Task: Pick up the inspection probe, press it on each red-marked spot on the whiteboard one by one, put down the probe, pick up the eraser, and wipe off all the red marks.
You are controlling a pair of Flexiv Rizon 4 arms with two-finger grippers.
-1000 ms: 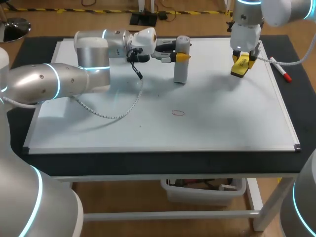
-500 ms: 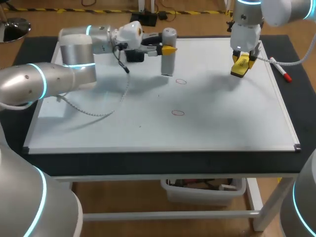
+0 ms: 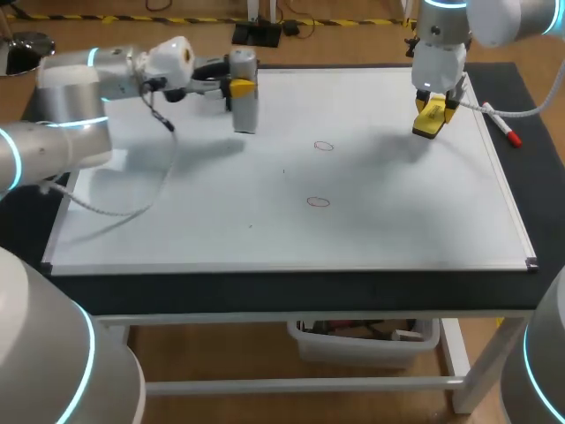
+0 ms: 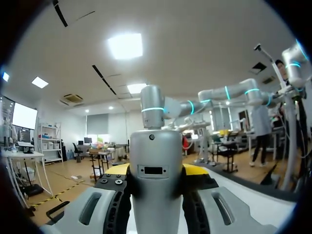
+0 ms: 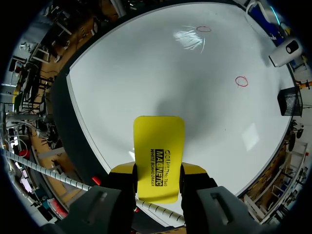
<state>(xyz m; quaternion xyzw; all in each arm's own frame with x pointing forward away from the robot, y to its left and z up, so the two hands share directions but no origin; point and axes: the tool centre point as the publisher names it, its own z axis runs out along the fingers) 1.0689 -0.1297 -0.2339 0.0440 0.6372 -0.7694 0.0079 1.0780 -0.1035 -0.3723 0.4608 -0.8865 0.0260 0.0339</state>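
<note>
**Left hand** [image 3: 240, 86]: clamped on the inspection probe [image 3: 244, 110], with one finger on each side of the grey body near its upper end. The probe stands upright in this hand, long axis vertical, pressing end down over the whiteboard [image 3: 397, 230]. The views do not show whether that end touches the board.

**Right hand** [image 3: 432, 124]: clamped on the yellow eraser [image 5: 158, 146], which projects ahead of the fingers with its broad face toward the board below.

**Governing relation:** both red marks lie on the side of the left hand that faces the right hand, and both are well apart from the probe.
- The first mark [image 3: 324, 146] lies between the two hands.
- The second mark [image 3: 318, 201] lies off that line, on the robot's side of both hands.
- Neither mark is under the probe or under the eraser, and both remain unwiped.

**Assessment:** the probe is clear of both marks and the eraser is already gripped. The step in hand is therefore probably setting the probe down on the left hand's side.

Wiping falls to the right hand. It would have to travel across the board toward the left hand, reaching the first mark before the second.

**Caution:** the left arm spans the board on its own side, so the eraser's path should stop short of it.
</note>
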